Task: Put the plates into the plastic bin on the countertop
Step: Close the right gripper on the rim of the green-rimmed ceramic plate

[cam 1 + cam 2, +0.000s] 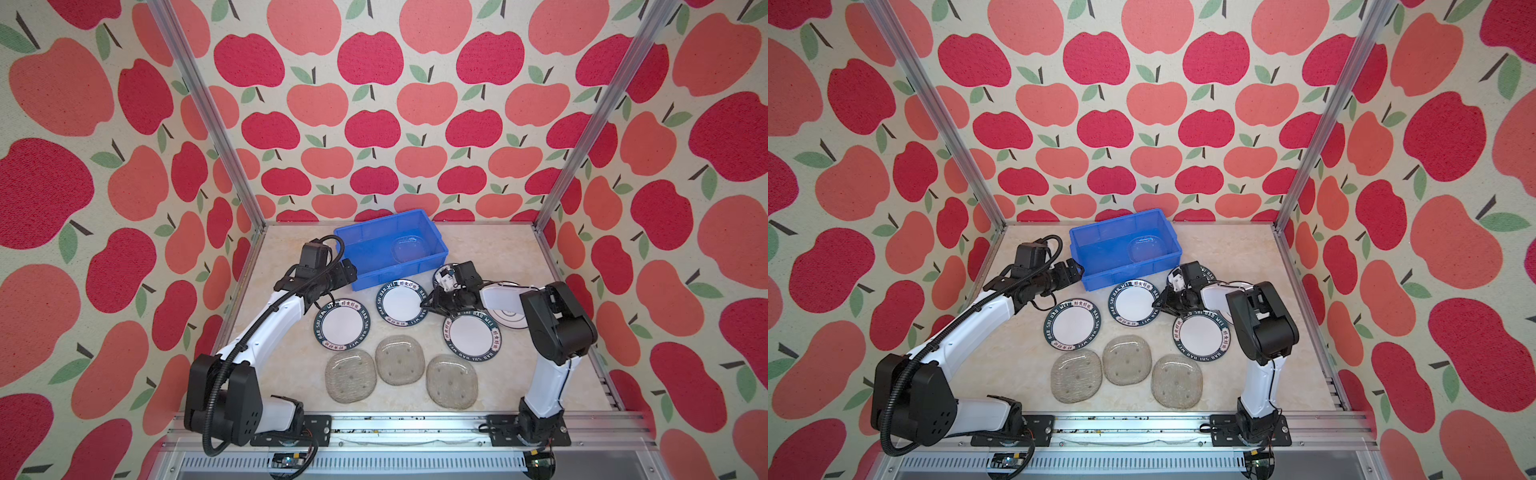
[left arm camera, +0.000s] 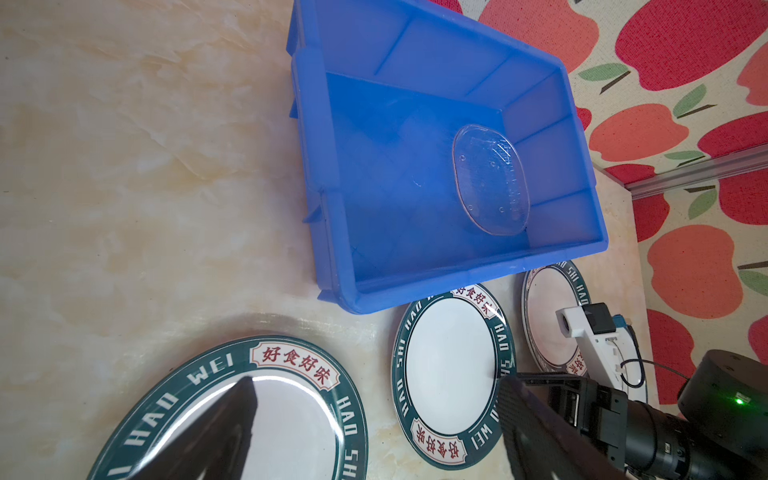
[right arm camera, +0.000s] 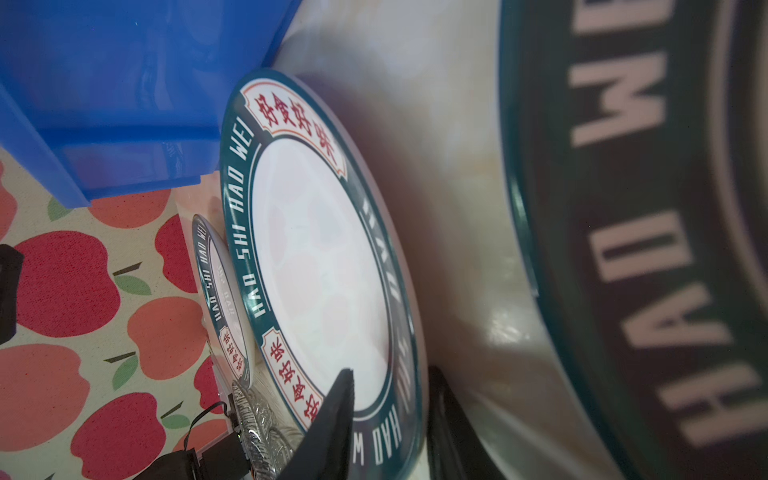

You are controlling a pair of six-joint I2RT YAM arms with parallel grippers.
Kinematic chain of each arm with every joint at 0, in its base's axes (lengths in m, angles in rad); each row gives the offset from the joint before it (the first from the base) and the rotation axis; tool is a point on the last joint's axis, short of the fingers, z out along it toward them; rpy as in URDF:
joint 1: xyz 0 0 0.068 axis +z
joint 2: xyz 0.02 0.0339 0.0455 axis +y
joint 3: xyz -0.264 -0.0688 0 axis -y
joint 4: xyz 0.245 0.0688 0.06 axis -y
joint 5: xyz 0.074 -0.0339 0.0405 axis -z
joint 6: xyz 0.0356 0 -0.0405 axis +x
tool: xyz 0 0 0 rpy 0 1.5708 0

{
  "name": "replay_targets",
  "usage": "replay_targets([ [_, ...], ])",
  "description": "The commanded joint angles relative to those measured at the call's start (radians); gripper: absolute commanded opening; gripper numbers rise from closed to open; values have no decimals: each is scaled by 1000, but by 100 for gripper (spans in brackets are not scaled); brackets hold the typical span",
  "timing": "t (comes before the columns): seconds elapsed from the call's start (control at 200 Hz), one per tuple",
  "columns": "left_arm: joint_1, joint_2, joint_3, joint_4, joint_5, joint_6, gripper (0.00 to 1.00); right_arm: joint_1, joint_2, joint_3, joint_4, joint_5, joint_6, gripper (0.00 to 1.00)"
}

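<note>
On the countertop [image 1: 286, 374] the bin [image 1: 395, 275] sits far centre, with one glass plate [image 1: 409, 249] in its right end. The middle round plate [image 1: 401, 301] lies flat just near of the bin, directly left of the right gripper [image 1: 428, 302]. That gripper's narrowly parted jaws straddle the plate's right rim; whether they pinch it I cannot tell. The left gripper [image 1: 348, 270] hangs wide open and empty at the bin's near-left corner.

I count four round plates with green lettered rims: the left plate [image 1: 340, 328], the middle plate [image 1: 399, 300], the near-right plate [image 1: 471, 336] and the far-right plate [image 2: 540, 299], which is partly hidden. One white emblem plate [image 1: 505, 316]. Four clear glass plates: three in a near row, the left glass plate [image 1: 350, 376], the centre glass plate [image 1: 400, 359] and the right glass plate [image 1: 452, 381]; the fourth glass plate [image 1: 409, 248] lies inside. One blue bin [image 1: 386, 272].
</note>
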Motion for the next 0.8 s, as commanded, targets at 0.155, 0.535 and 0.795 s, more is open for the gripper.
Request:
replay_targets([
  [0.155, 12, 27, -14, 17, 24, -4, 92, -11, 12, -27, 34, -18, 27, 15],
  [0.535, 32, 52, -3, 42, 41, -12, 92, -21, -89, -63, 20, -17, 36, 0],
  [0.795, 67, 86, 31, 47, 60, -10, 92, -27, -347, -46, -157, 2, -8, 0],
])
